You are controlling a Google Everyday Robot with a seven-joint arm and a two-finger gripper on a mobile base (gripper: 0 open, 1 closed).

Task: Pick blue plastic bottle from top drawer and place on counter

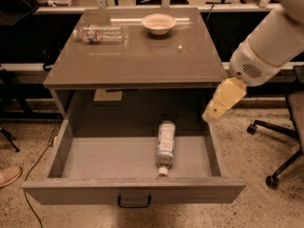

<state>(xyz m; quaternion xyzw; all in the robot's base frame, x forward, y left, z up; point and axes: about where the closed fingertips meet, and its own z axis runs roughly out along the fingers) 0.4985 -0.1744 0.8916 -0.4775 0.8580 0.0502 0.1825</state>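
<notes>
Grey-brown drawer [71,192] stands pulled open, dark handle [134,202] on front panel. Inside, blue bottle [165,145] lies on its side on the floor, right of middle, white cap toward front. Cream gripper [219,106] hangs over drawer's right wall, just below counter edge, apart from blue bottle; how far open, cannot tell. Beyond, counter [142,61] carries clear bottle [99,33] lying back left and bowl [158,23] back middle.

Blue plastic bottle [165,146] on its side, cap frontward, in open top drawer [104,158]; tool [212,113] near its right wall.
</notes>
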